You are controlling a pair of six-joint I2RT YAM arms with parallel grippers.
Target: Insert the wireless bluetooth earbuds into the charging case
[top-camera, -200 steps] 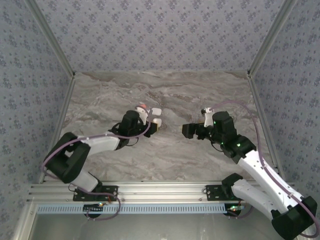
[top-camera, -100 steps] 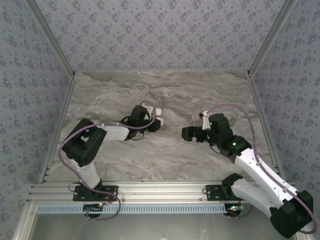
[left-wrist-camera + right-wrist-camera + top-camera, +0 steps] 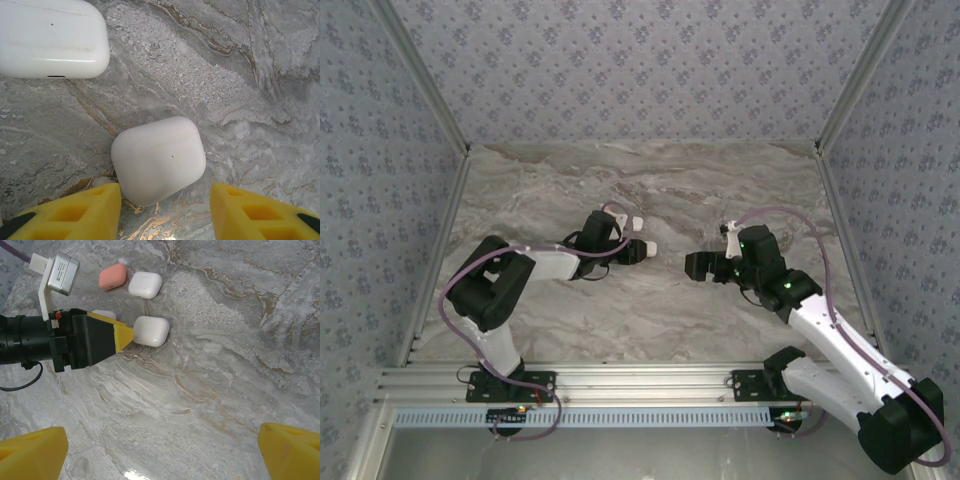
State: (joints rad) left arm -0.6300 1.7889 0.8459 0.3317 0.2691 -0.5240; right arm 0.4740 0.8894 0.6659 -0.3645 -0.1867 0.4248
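Possible earbud: a small pale lump (image 3: 101,181) lies against the near-left corner of the closest case. It may be one of the wireless bluetooth earbuds, but it is too blurred for us to tell.
Near charging case (image 3: 158,160): it is white and shut, and lies flat on the marble table (image 3: 260,75) near its centre, between the left fingers.
Handling: we judge the case to be light, hard and glossy with rounded corners, so it is likely to skid on the stone or squirt out of a pinch. An earbud would be lighter and would roll easily.
Where to hold: we would grip the case across its two flatter sides below the lid seam, leaving the lid free to swing. We would take an earbud by its stem.
Second white case (image 3: 50,37): also shut, it lies farther off and apart from the first.
Coral case (image 3: 112,277): it lies just beside the second white case, on its left.
Left gripper (image 3: 165,200): the arm is stretched low towards the table centre with the elbow folded on the left. The jaws are parted a little wider than the case and straddle its near end, gripping nothing.
Right gripper (image 3: 162,455): it reaches in from the right and faces the left one, a little apart from the cases. Its jaws are spread wide and hold nothing.
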